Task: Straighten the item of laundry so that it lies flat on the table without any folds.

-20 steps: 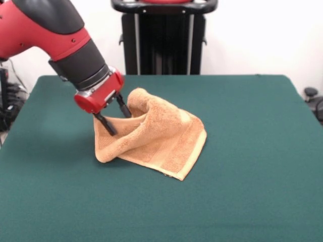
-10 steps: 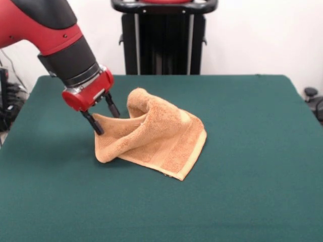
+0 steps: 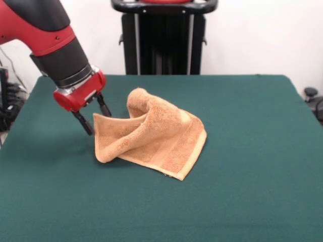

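The item of laundry (image 3: pixel 161 136), an orange-tan towel, lies crumpled on the green table (image 3: pixel 247 166) a little left of centre. Its left part is folded up into a raised hump and a standing flap, while its right part lies flat with a woven band along the edge. My gripper (image 3: pixel 99 124) hangs at the towel's upper left corner, tilted, with its two black fingers (image 3: pixel 83 123) spread apart. It is open, and the flap's edge sits just at the fingertips. I cannot tell whether they touch it.
The table's left edge (image 3: pixel 20 113) lies close behind the arm. A black stand (image 3: pixel 161 40) rises past the far edge, and dark equipment (image 3: pixel 313 98) sits off the right side.
The gripper has drawn back to the left, out of the towel's fold to its corner. The towel has kept its shape and place.
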Motion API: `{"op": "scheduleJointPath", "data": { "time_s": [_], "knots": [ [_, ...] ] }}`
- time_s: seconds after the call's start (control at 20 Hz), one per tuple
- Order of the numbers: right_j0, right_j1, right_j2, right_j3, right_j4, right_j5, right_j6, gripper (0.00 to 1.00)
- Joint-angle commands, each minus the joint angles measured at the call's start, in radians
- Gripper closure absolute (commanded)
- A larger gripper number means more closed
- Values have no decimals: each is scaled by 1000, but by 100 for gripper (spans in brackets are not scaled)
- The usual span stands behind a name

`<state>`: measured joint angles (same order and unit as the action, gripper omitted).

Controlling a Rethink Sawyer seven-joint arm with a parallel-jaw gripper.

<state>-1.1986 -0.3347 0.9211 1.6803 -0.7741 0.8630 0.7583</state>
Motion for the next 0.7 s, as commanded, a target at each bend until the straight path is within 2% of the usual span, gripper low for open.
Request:
{"op": "scheduleJointPath", "data": {
  "time_s": [0.05,0.2,0.25,0.7],
  "knots": [
    [77,16,-87,-60,-29,118,-153,0],
    [76,19,-87,-58,-27,114,-157,0],
    [77,19,-90,-57,-26,111,-160,100],
    [18,63,-41,-23,-16,12,-177,100]
  ]
}}
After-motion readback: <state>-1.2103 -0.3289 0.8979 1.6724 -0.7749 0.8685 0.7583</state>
